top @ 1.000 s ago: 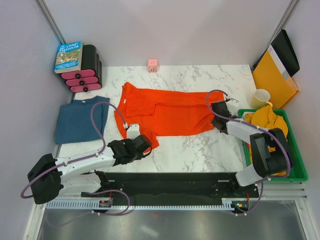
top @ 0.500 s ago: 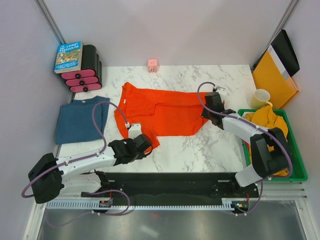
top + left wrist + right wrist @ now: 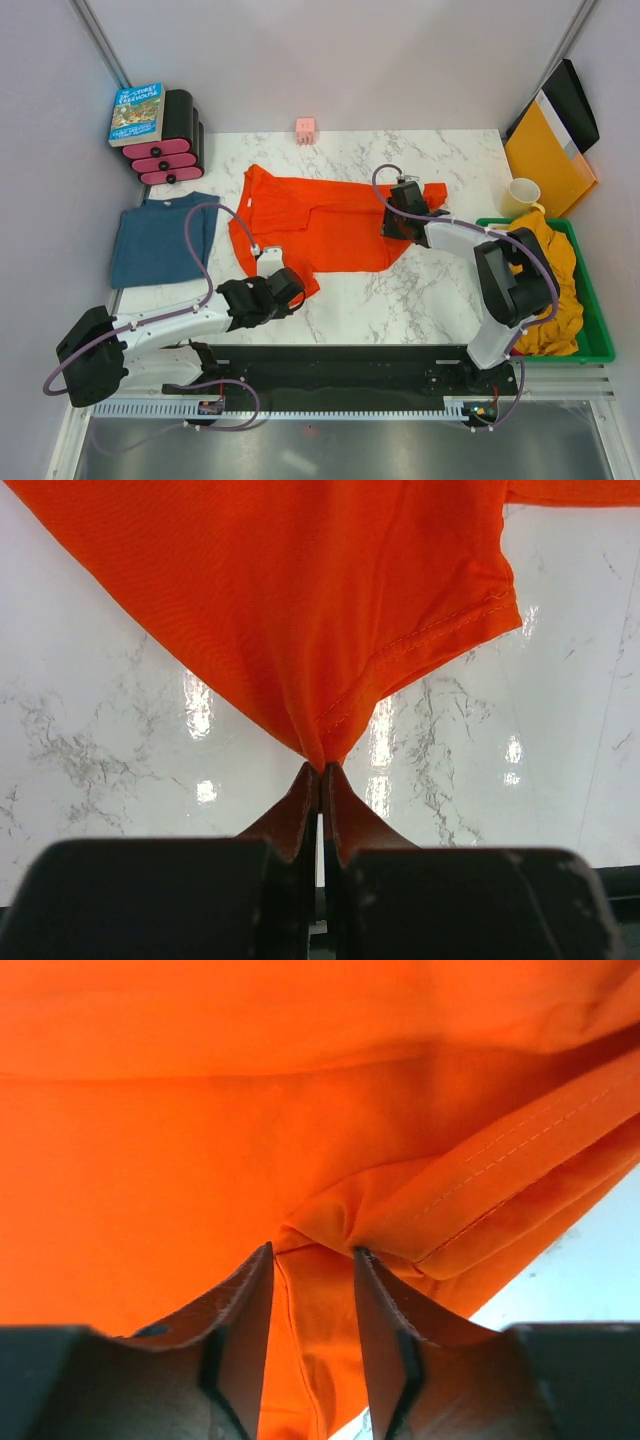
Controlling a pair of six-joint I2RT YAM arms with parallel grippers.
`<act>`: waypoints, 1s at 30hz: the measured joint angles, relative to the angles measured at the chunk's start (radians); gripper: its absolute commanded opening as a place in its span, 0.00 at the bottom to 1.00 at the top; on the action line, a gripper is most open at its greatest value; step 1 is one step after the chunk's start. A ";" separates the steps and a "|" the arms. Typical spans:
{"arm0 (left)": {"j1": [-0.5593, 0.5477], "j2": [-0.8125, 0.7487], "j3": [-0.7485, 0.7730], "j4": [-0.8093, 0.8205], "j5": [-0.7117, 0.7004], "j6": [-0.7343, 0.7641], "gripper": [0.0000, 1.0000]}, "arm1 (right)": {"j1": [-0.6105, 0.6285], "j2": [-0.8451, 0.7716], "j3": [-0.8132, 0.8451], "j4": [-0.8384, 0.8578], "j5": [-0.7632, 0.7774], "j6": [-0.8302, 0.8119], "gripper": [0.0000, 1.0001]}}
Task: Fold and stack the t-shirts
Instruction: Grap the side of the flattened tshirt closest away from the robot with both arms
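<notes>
One soft orange shirt (image 3: 340, 225): left gripper (image 3: 321, 772) pinches its near hem corner; right gripper (image 3: 312, 1260), jaws parted, straddles stitched fold.

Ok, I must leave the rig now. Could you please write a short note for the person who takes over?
Left gripper: shut on the near corner of the orange shirt.
Right gripper: jaws apart at the shirt's right end, with a fold of cloth between them.
Things: the orange shirt is spread mid-table. The blue shirt lies folded at the left. The yellow shirt is heaped in the green bin.
Done: blue shirt folded.
Left: finish folding the orange shirt, fold the yellow one, stack them all.
</notes>
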 measured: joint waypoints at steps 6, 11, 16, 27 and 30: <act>0.000 0.000 0.000 0.000 0.000 0.000 0.02 | 0.003 -0.101 0.000 0.000 0.059 0.000 0.52; 0.000 0.016 0.000 0.002 0.001 0.000 0.02 | 0.003 -0.210 -0.026 0.007 0.113 0.002 0.48; 0.000 0.018 0.000 0.004 0.001 0.000 0.02 | 0.003 -0.224 -0.079 -0.006 0.156 0.007 0.43; 0.000 0.018 0.000 0.004 0.006 0.000 0.02 | 0.003 -0.172 -0.151 -0.035 0.198 0.015 0.44; 0.000 0.018 0.000 0.004 0.008 0.000 0.02 | 0.003 -0.124 -0.132 -0.038 0.198 0.015 0.44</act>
